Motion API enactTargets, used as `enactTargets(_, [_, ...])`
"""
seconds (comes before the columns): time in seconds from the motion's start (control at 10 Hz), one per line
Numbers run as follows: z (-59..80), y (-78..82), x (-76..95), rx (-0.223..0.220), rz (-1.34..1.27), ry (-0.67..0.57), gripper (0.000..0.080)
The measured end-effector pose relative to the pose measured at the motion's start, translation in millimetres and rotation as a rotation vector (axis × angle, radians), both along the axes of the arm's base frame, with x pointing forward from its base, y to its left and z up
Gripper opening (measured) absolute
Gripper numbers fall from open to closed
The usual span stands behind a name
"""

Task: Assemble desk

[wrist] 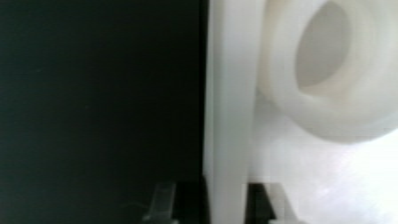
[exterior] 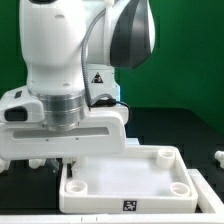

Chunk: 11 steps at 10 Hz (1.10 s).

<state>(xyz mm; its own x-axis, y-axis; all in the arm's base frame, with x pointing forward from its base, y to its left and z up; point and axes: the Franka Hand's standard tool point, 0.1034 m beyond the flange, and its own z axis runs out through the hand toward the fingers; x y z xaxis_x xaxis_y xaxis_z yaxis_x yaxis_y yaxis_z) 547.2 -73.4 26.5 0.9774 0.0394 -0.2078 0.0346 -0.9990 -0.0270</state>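
The desk's white tabletop (exterior: 112, 203) lies underside up on the dark table, a rimmed tray with round corner sockets (exterior: 163, 155). My gripper (exterior: 52, 162) hangs at its back corner on the exterior view's left, mostly hidden under the broad white hand. In the wrist view the tabletop's thin rim wall (wrist: 231, 100) runs straight between my two dark fingers (wrist: 173, 200), and the gripper (wrist: 217, 204) is shut on that wall. A round socket (wrist: 338, 70) bulges just beside the wall. A small white part (exterior: 219, 155), maybe a leg, shows at the exterior view's right edge.
The big white arm (exterior: 60, 50) fills the upper half of the exterior view and hides what lies behind it. A black-and-white tag (exterior: 130, 206) sits on the tabletop's front wall. Green backdrop stands behind the dark table.
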Motion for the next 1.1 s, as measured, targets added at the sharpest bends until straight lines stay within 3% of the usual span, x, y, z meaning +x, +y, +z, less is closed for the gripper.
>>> enactTargets(0.1, [-3.7, 6.2, 4.1, -0.002, 0.009, -0.016, 0.0052])
enactTargets(0.6, [-7.9, 3.9, 5.5, -0.009, -0.004, -0.020, 0.0051])
enactTargets(0.8, [-17.8, 4.6, 19.2, -0.019, -0.005, -0.028, 0.0051])
enactTargets(1.1, [-17.2, 5.1, 33.9, -0.049, -0.084, -0.044, 0.0051])
